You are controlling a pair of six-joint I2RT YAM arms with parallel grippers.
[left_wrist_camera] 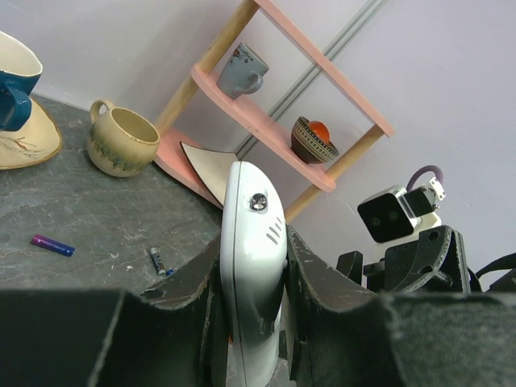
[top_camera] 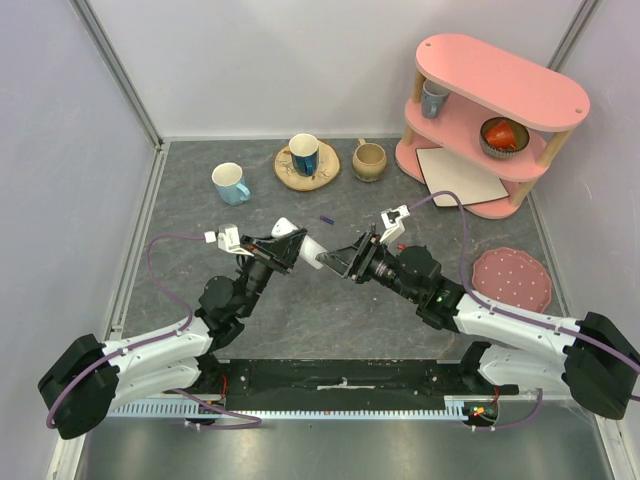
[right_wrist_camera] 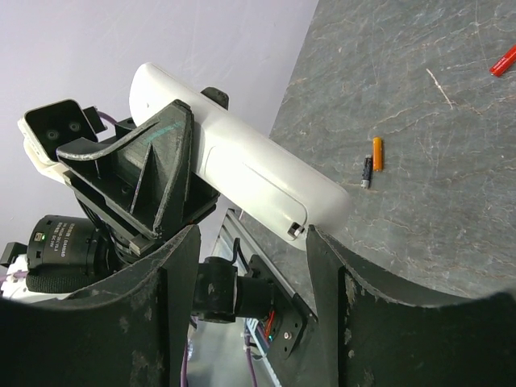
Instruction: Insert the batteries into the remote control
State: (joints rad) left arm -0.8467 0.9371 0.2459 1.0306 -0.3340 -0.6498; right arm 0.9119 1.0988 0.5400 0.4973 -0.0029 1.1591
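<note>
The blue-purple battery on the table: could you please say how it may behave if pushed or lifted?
The blue-purple battery is a thin cylinder lying on its side on the flat table, so a sideways push would probably roll it. It looks smooth and rigid, so it may slip from a loose pinch.

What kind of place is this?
Probably a robot practice booth, not a home: the left arm and right arm are bolted to a grey table, plain walls box it in, and the pink shelf and blue mug look like props.
</note>
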